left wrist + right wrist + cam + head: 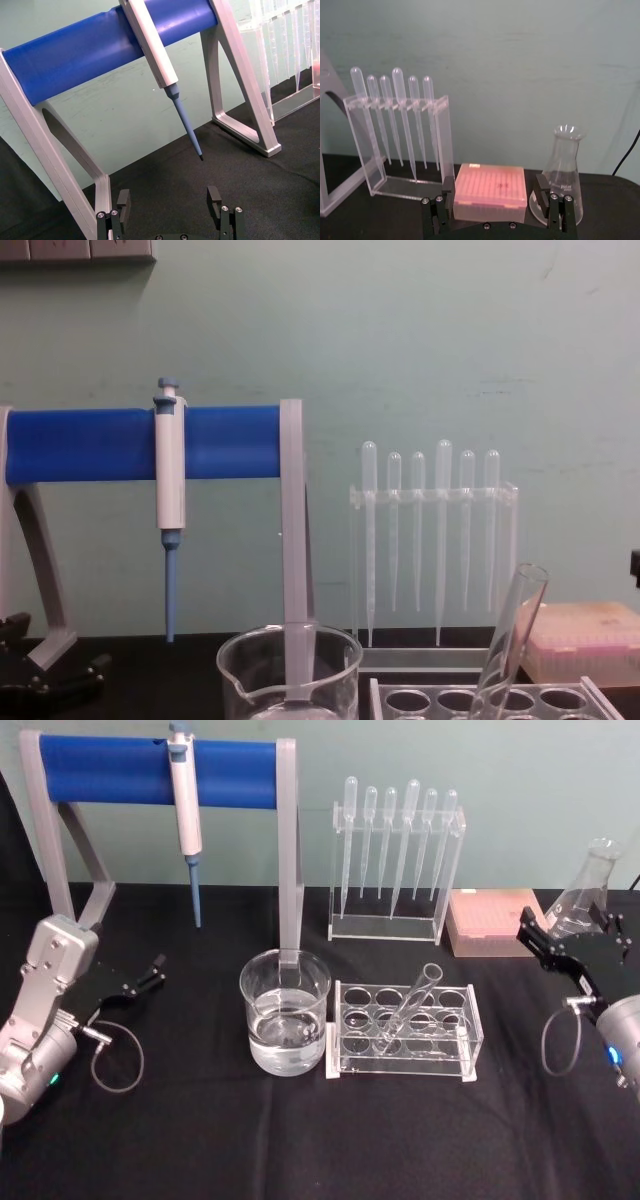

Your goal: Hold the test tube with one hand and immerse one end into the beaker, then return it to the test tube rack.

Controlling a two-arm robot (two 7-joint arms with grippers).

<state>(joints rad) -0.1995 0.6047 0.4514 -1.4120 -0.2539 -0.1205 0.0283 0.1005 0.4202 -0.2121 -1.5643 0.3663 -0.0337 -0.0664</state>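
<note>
The test tube [410, 1005] leans in the clear rack with round holes [450, 1045] at the table's middle, its mouth up and to the right; it also rises at the chest view's lower right, test tube [515, 640]. The beaker [285, 1025] holds clear liquid and stands just left of the rack, touching nothing but the table. My left gripper [150, 975] hovers open and empty at the left, well clear of the beaker. At the far right my right gripper [570, 925] is open and empty too, apart from the rack.
A blue-barred stand [150, 770] carries a white-and-blue pipettor [186, 815] at the back left. Behind the rack are a holder of plastic pipettes [395, 860], a pink tip box [492, 920] and a conical flask [585, 890] close to my right gripper.
</note>
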